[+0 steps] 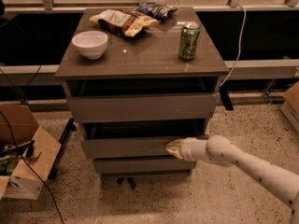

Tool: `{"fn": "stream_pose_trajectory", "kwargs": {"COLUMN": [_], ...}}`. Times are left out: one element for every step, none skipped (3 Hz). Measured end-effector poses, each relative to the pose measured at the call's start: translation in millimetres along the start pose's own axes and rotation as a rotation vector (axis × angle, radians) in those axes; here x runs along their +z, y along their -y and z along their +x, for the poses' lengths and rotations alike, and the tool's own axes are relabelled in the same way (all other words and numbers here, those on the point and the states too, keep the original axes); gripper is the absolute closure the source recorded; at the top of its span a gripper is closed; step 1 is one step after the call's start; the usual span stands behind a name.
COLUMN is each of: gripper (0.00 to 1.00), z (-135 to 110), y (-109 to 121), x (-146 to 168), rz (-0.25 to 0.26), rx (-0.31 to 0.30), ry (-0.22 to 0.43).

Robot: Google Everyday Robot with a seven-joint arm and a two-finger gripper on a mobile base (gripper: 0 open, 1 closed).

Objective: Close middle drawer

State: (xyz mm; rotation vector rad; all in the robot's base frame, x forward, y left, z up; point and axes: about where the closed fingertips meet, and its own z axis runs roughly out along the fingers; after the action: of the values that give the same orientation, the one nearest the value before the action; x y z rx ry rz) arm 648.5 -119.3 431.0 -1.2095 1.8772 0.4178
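Note:
The middle drawer [126, 147] is a shallow grey-brown drawer with a plain front. It stands a little way out of the cabinet [140, 62], with a dark gap above its front panel. My gripper [172, 148] comes in from the right on a white arm. Its tan tip is partly open and presses against the right part of the middle drawer's front. Above is the top drawer [140, 107], with a taller front and a tiny white speck. Below is the narrow bottom drawer [140, 164].
On the cabinet top are a white bowl [90, 44], a green can [189, 41] and snack bags [122, 21]. An open cardboard box [21, 153] with cables stands on the floor at the left. Another box [292, 104] is at the right edge.

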Motion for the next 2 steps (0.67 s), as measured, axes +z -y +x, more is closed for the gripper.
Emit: {"fn": "stream_pose_trajectory", "kwargs": {"gripper": [0.11,0.0], "z": [-0.7,-1.1], "y": [-1.7,-3.0], "x": [2.1,3.6], "rz": [-0.004,-0.007], "rx": [0.0,0.0], "ry": [0.001,0.002]}}
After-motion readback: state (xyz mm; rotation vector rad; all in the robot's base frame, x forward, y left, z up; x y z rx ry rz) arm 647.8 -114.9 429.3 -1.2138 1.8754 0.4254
